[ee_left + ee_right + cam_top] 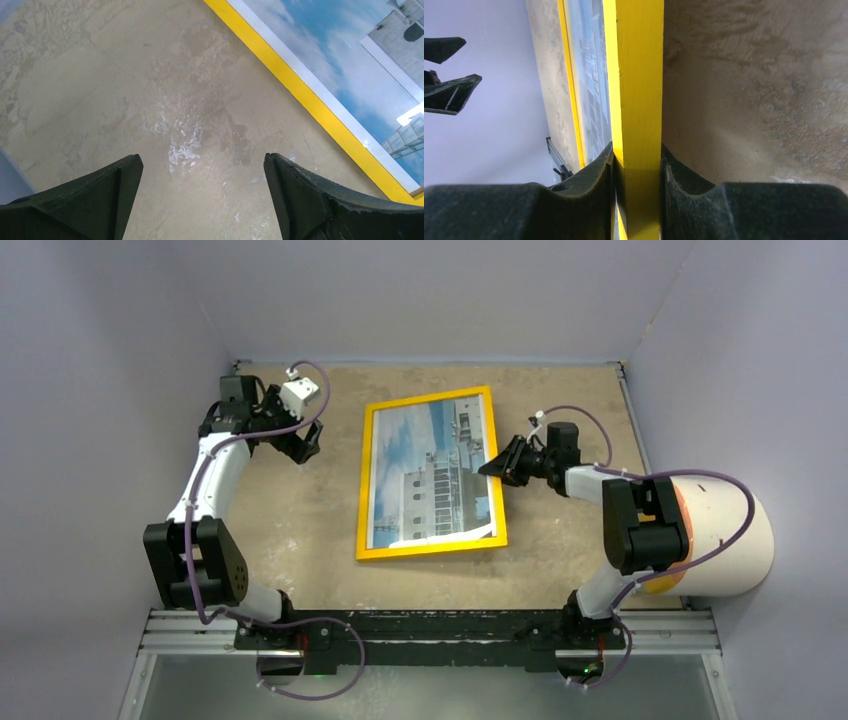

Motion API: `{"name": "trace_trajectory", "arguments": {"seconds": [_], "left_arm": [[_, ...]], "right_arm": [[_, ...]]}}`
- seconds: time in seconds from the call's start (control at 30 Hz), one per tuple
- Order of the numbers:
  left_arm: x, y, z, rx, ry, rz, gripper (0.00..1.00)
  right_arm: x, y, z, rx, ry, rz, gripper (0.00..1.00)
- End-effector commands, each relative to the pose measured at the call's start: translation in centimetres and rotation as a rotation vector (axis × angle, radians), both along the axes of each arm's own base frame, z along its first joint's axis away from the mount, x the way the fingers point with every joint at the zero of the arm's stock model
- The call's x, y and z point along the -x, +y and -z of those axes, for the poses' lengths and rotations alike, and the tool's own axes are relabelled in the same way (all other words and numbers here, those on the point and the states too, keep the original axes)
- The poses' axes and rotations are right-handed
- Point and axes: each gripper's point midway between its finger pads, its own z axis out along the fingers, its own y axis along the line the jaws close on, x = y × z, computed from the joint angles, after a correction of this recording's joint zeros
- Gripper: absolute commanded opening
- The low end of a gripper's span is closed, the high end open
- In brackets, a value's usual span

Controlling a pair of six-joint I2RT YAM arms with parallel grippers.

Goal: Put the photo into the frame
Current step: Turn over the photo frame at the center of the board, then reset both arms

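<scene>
While right claw (636,155) clamps flat yellow frame (430,548) rail | left claw (201,159) spread wide | rectangular photo (430,470) inside

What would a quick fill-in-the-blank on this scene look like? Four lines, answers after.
1. The photo lies inside the frame, whose front is painted ____.
2. On the right arm, the jaws are shut on one side rail of the ____.
3. On the left arm, the jaws stand ____ over the bare table.
4. The photo shows a white building against a cloudy ____ sky.

Missing words: yellow; frame; open; blue.
</scene>
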Motion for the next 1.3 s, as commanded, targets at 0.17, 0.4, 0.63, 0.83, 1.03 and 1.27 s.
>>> {"name": "trace_trajectory", "arguments": {"seconds": [0.17,0.4,0.63,0.83,1.03,1.27], "left_arm": [[-1.1,1.0,1.6,0.018,0.023,-0.099,1.0],[-1.5,1.1,1.5,0.017,0.028,-0.111,1.0],[-1.8,0.8,1.0,0.063,0.051,-0.146,1.0],[-3.2,2.9,0.9,0.036,0.044,-0.308,1.0],[-4.6,5.0,1.5,0.038,-0.001,-0.486,1.0],[-4.5,5.2,6.0,0.077,-0.09,-0.559,1.0]], "right_arm": [[0.4,2.2,2.6,0.006,-0.007,0.016,0.3],[0.5,1.5,5.4,0.138,0.04,0.046,0.46],[0.3,0.2,6.6,0.224,0.053,0.093,0.99],[-1.3,-4.3,4.4,0.498,-0.009,0.236,0.99],[-2.0,-10.2,-2.9,0.765,-0.227,0.499,0.99],[-4.0,-16.3,-6.2,1.003,-0.513,0.724,0.99]]}}
